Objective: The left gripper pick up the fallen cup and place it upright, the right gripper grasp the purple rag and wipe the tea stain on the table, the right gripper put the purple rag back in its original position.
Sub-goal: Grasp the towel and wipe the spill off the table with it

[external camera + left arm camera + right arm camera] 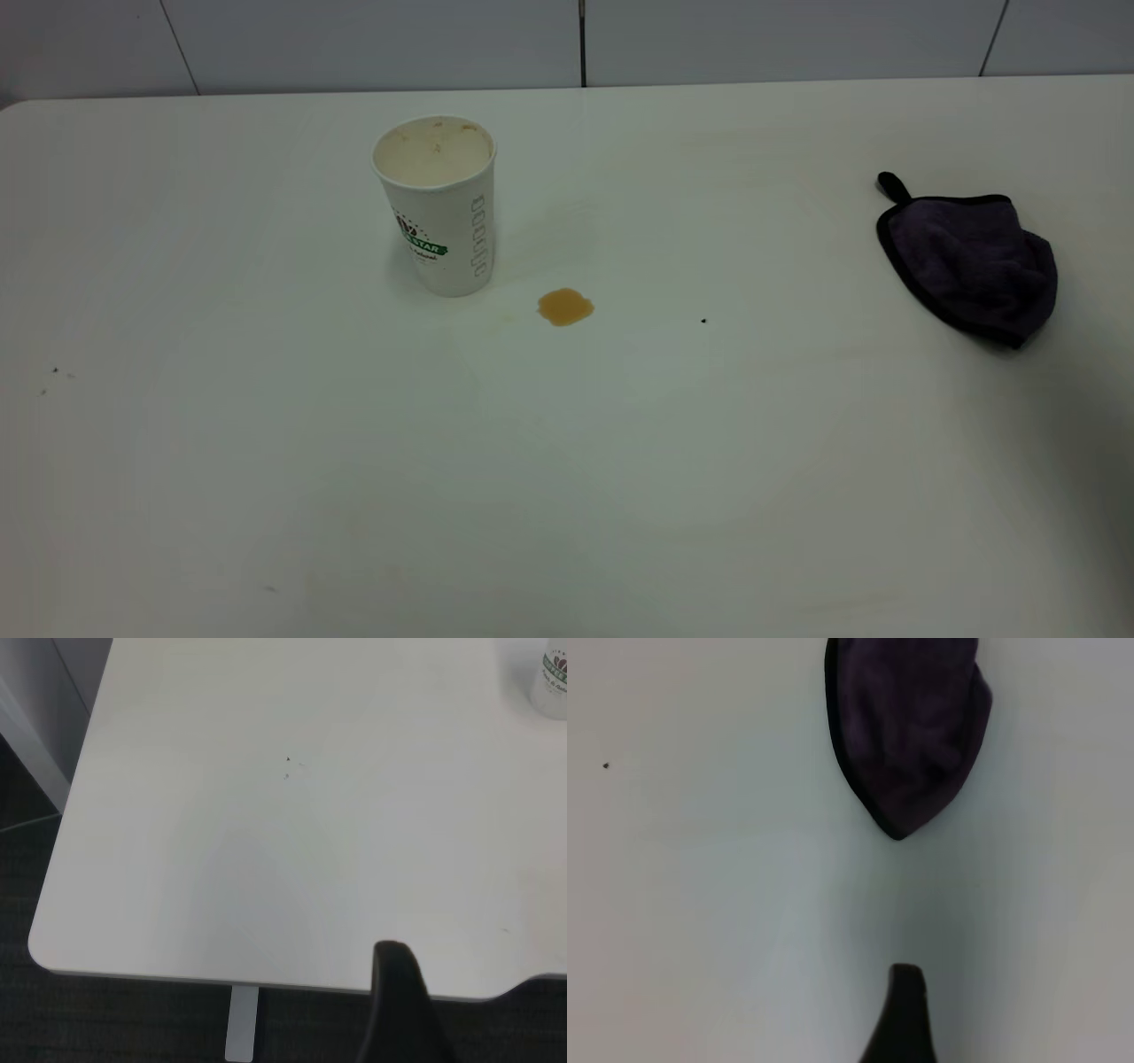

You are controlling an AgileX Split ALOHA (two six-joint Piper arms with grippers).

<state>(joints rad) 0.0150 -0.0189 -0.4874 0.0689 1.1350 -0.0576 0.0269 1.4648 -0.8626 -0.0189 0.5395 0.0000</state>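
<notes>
On the table [266, 461], we are seeing the cup [438, 208] standing upright beside the tea stain [565, 307]; we cannot tell either pincer's opening.

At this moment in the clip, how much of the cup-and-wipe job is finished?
Done: the cup stands upright on the table, and no gripper touches it. In hand: nothing; the purple rag lies ungrasped at the right side, with only one finger tip of the right gripper in the right wrist view, short of it. Left: grasp the rag, wipe the tea stain, which is intact, and return the rag.
</notes>
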